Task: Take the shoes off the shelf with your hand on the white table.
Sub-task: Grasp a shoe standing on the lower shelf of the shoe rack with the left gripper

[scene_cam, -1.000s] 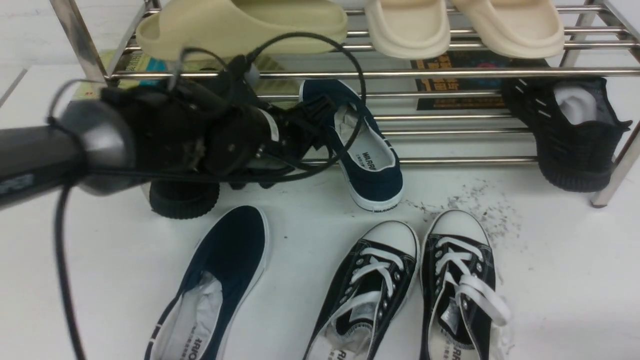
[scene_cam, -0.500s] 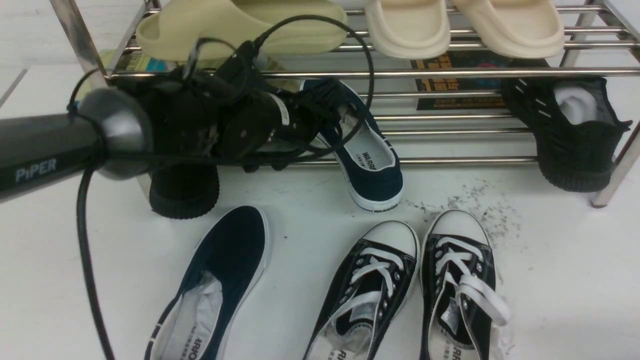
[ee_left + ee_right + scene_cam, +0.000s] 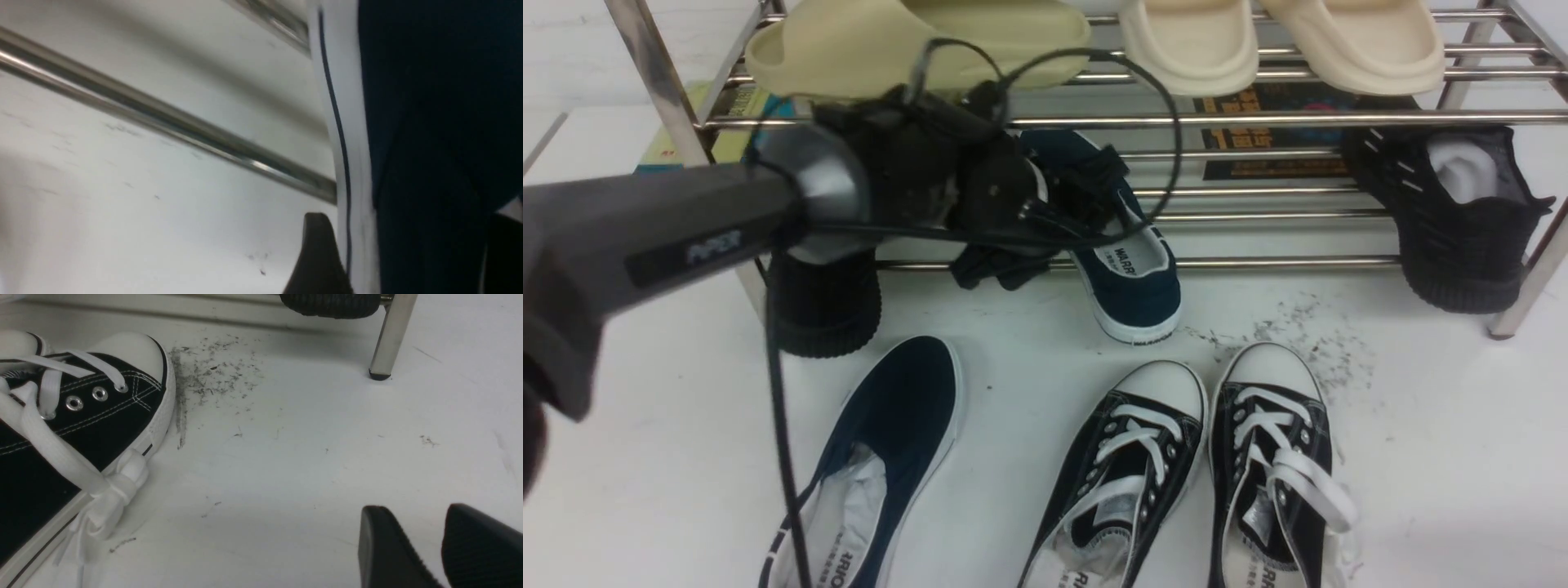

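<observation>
One navy shoe (image 3: pixel 1131 273) lies on the lower tier of the chrome shelf (image 3: pixel 1258 121), its heel hanging over the front bar. The other navy shoe (image 3: pixel 882 441) lies on the white table (image 3: pixel 1421 425). My left gripper (image 3: pixel 1094 184) is at the shelf shoe's opening. In the left wrist view (image 3: pixel 408 220) it is open and astride the shoe's side wall (image 3: pixel 429 102), one finger (image 3: pixel 318 257) against the white sole, the other inside. My right gripper (image 3: pixel 412 510) hovers low over bare table, empty, tips a narrow gap apart.
Black-and-white lace-up sneakers (image 3: pixel 1127 465) (image 3: pixel 1274 457) stand at the table's front. Black knit sneakers sit at the shelf's right end (image 3: pixel 1454 220) and left end (image 3: pixel 823 306). Cream slides (image 3: pixel 1282 37) lie on the top tier. A shelf leg (image 3: pixel 390 335) stands beyond the right gripper.
My left arm has reached forward and to the right, bringing its gripper onto the shelf shoe's opening. The shoe itself has not moved.
</observation>
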